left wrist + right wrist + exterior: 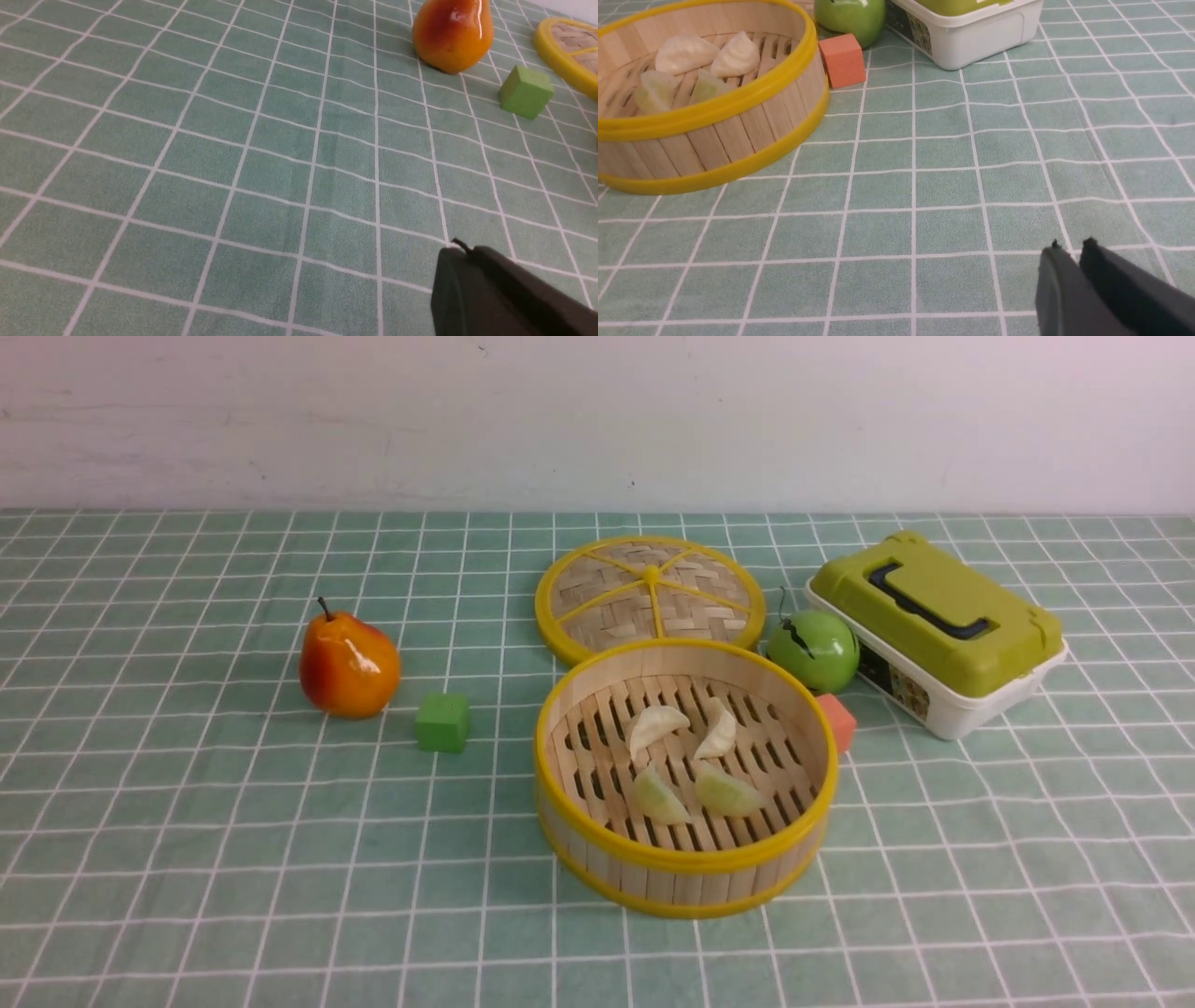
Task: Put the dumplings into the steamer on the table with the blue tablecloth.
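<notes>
Four dumplings (689, 761) are seen inside the steamer (682, 866) on the worktop (187, 859), long axes splayed differently. Left hand (460, 247) is closed, empty; right hand (1069, 245) is parted narrowly, empty.

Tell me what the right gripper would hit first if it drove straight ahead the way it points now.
Probably bare tablecloth. The right gripper angles down over empty squares; the steamer, orange cube and white box all lie off that line, though depth is uncertain.
</notes>
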